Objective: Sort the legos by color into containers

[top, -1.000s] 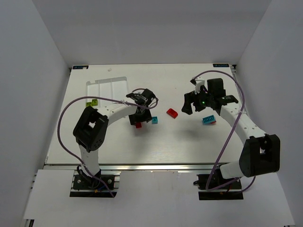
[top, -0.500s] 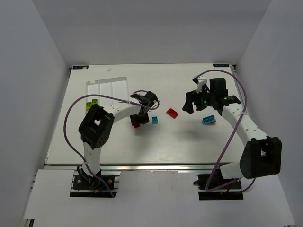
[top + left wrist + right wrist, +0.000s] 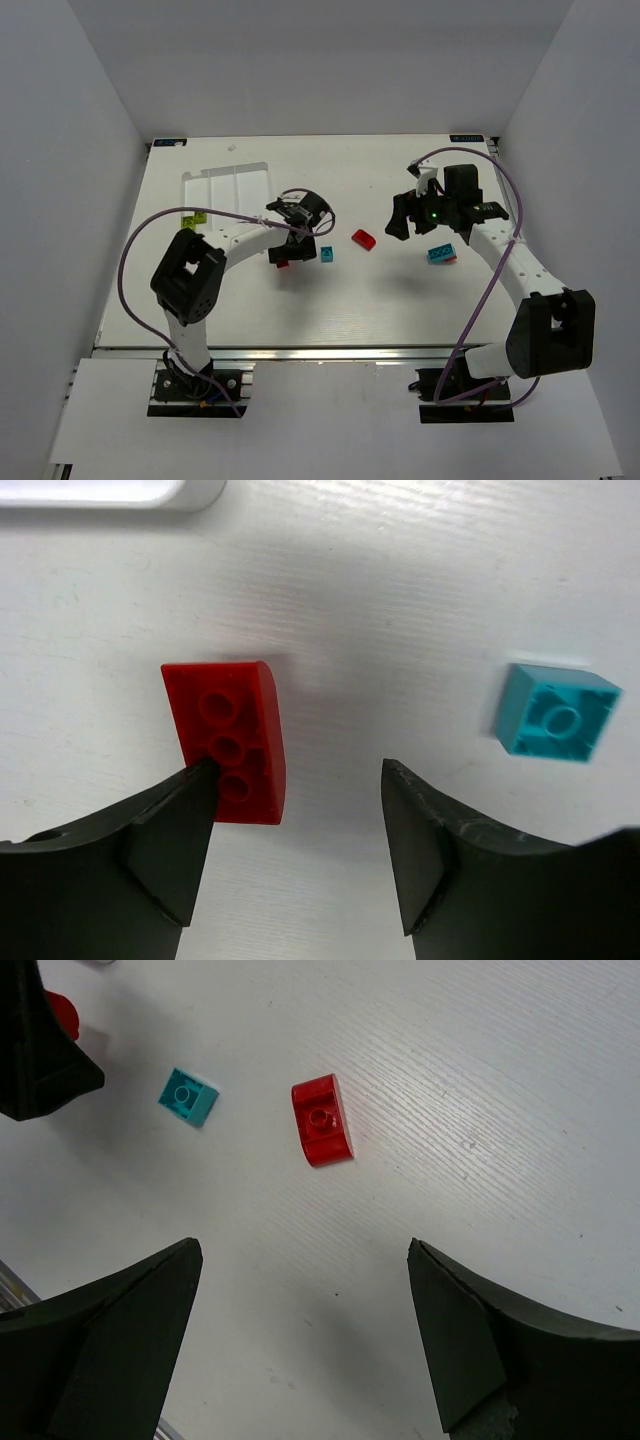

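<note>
L claw (image 3: 297,780): jaws apart, gripping nothing; in the wrist view one fingertip (image 3: 190,800) overlaps the near edge of a red brick (image 3: 230,742), the other stands clear of it, bare worktop (image 3: 330,630) between them; so the brick sits off to one side of the gap, not centred. That view alone shows the brick lying studs-down, hollow side up; same for the small teal brick (image 3: 556,712), outside the gap, beyond the clear finger; a strip of the tray (image 3: 100,492) rim shows at the top.

From the top cam we see the L claw (image 3: 288,256) abt mid-worktop, a bit left of centre, w/ the red brick (image 3: 283,264) mostly hidden under it; teal brick (image 3: 326,254) just beside.

R claw (image 3: 302,1250): jaws wide apart, holding nothing, above the worktop; a second red brick (image 3: 322,1120) lies ahead of the gap, apart from both fingers. The top cam alone shows a larger cyan brick (image 3: 440,254) w/ pinkish edge, nearer the right edge, just beside the R claw (image 3: 405,225).

Tray (image 3: 228,185) lies toward the far-left corner; yellow-green bricks (image 3: 193,219) at its near-left corner by the left edge; we can't tell if they're inside it.
</note>
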`<state>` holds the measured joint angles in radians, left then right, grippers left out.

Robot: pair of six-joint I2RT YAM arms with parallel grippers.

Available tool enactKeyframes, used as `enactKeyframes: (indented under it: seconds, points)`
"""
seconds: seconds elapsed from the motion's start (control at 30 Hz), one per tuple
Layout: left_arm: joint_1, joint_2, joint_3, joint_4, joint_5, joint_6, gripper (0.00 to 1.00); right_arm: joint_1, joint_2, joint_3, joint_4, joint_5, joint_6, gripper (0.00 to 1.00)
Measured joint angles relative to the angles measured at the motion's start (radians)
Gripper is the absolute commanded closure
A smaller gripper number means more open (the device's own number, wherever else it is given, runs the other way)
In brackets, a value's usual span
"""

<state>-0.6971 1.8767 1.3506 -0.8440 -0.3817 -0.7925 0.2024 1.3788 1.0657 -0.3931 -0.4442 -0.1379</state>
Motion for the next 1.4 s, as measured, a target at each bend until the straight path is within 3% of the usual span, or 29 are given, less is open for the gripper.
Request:
enactKeyframes:
  seconds: [0.23, 0.33, 0.37, 0.5, 0.93, 1.13, 1.33, 1.4]
  points:
    - [-0.001, -0.124, -0.059, 0.073, -0.014, 0.058, 0.36, 0.000, 0.000, 0.000, 0.000, -0.005, 0.000, 0.11]
    - [0.000, -0.140, -0.087, 0.098, -0.026, 0.080, 0.48, 0.000, 0.000, 0.000, 0.000, -0.007, 0.000, 0.11]
    - [0.000, -0.145, -0.100, 0.107, -0.027, 0.090, 0.57, 0.000, 0.000, 0.000, 0.000, -0.008, 0.000, 0.11]
    - [0.008, -0.172, -0.157, 0.148, -0.014, 0.132, 0.67, 0.000, 0.000, 0.000, 0.000, -0.009, 0.000, 0.11]
    - [0.023, -0.228, -0.177, 0.194, -0.025, 0.210, 0.70, -0.007, 0.000, 0.000, 0.000, -0.016, 0.000, 0.11]
    - [0.122, -0.254, -0.155, 0.194, -0.103, 0.264, 0.69, -0.009, 0.000, 0.000, 0.000, -0.024, 0.000, 0.11]
    - [0.273, -0.239, -0.108, 0.194, -0.129, 0.311, 0.64, -0.012, 0.000, 0.000, 0.000, -0.034, 0.000, 0.12]
    - [0.318, -0.223, -0.080, 0.196, -0.129, 0.323, 0.53, -0.012, 0.000, 0.000, 0.000, -0.038, 0.000, 0.12]
